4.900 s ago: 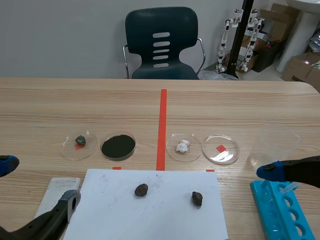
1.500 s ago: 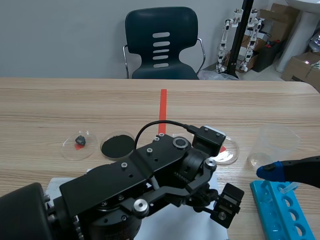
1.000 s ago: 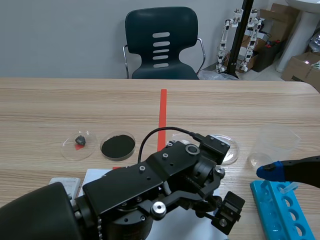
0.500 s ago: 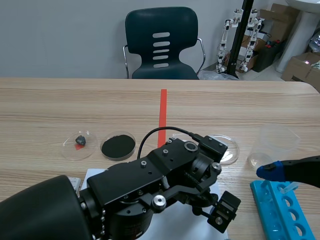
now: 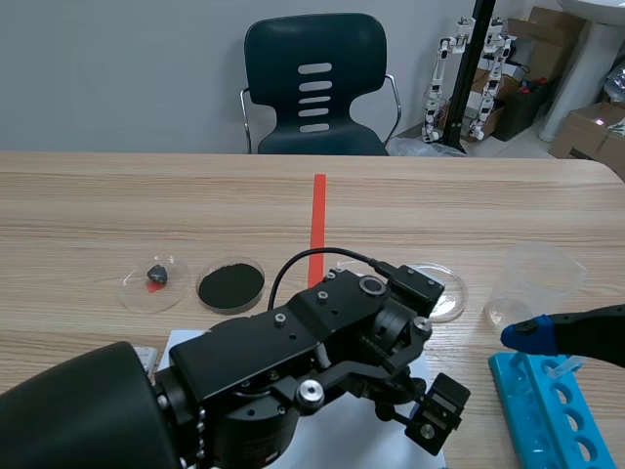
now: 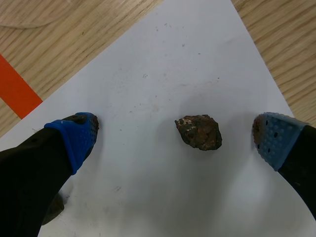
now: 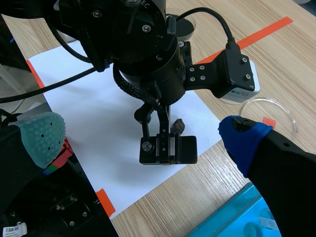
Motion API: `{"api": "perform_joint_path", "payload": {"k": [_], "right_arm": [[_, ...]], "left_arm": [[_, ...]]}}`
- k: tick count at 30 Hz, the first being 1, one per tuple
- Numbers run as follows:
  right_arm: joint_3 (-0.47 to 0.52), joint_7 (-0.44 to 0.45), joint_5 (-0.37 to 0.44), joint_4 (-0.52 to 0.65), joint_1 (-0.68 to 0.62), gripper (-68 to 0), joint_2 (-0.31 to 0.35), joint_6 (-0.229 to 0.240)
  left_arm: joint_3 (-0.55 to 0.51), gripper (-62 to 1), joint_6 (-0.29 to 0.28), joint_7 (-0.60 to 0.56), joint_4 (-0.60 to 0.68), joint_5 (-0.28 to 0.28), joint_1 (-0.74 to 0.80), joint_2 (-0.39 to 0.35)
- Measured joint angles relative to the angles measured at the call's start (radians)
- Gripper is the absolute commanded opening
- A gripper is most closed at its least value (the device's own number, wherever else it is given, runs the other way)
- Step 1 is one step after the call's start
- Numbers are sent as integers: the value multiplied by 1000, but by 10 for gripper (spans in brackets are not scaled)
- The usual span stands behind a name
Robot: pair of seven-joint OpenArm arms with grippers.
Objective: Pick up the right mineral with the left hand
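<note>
1. The left gripper hangs wide open over the white paper and has hold of nothing.
2. The right mineral, a brown lump, lies on the paper between the 2 blue pads, touching neither.
3. In the scene view the left arm hides the mineral. The dish of black powder sits at 10 o'clock from its wrist.
4. The right gripper is spread apart and empty, at 3 o'clock from that arm and at 12 o'clock of the blue tube rack.
</note>
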Motion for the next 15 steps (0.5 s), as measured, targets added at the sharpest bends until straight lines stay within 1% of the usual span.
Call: {"api": "perform_joint_path", "payload": {"k": [15], "right_arm": [[0, 0, 0, 0, 0, 4, 0, 0]], "left_arm": [[0, 14, -8, 16, 10, 1, 1, -1]]}}
